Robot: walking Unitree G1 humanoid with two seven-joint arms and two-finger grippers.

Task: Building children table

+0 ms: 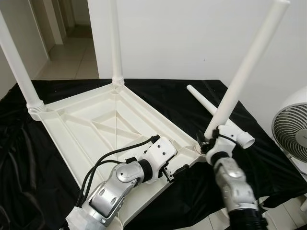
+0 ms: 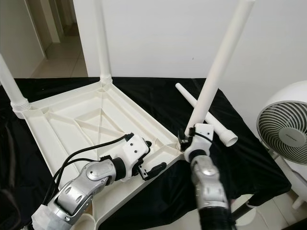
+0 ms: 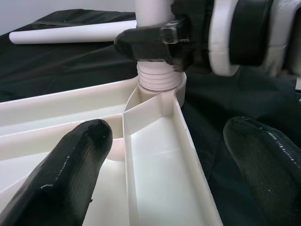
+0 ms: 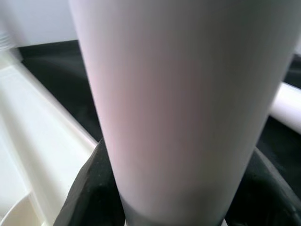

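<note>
A white plastic tabletop lies upside down on a black cloth. Two white legs stand upright in its far corners, one at the left and one at the back. My right gripper is shut on the base of a third leg, which stands tilted in the near right corner socket. A fourth leg lies loose on the cloth behind it. My left gripper is open, its black fingers straddling the tabletop's rim just short of that corner.
The black cloth covers the whole work surface and hangs over its near edge. A white fan stands close by on the right. A white wall runs behind, with an open hallway at the back left.
</note>
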